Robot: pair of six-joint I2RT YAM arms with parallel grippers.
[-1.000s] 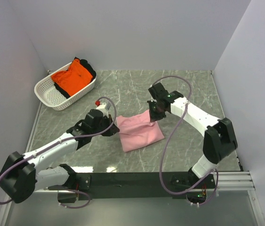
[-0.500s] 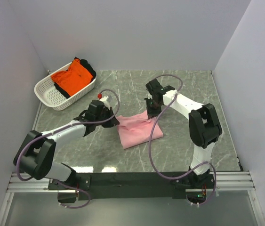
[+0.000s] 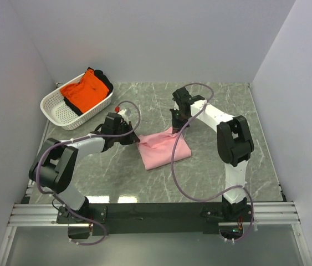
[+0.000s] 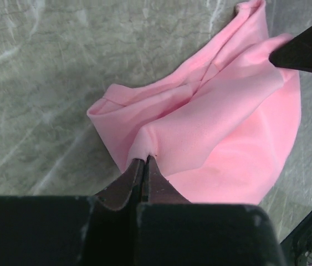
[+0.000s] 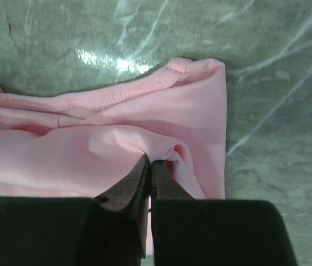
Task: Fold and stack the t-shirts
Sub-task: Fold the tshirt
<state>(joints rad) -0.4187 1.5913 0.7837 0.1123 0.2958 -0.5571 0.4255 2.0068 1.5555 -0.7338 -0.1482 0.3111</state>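
The light pink t-shirt (image 3: 163, 151) lies partly folded in the middle of the marble table. My left gripper (image 3: 136, 139) is shut on its left corner; in the left wrist view the closed tips (image 4: 146, 160) pinch a fold of the pink t-shirt (image 4: 222, 116). My right gripper (image 3: 178, 128) is shut on the shirt's far right corner; in the right wrist view its tips (image 5: 151, 162) pinch a pucker of the pink t-shirt (image 5: 78, 149). The bright orange t-shirt (image 3: 85, 91) lies in the white basket (image 3: 61, 113) at the far left.
Dark fabric (image 3: 102, 77) lies under the orange shirt in the basket. Grey walls close the table on the left, back and right. A black rail (image 3: 156, 213) runs along the near edge. The right finger also shows in the left wrist view (image 4: 305, 52).
Both grippers have moved away from me with the pink shirt's corners, drawing the top layer toward the far edge; the shirt now looks narrower and more bunched.
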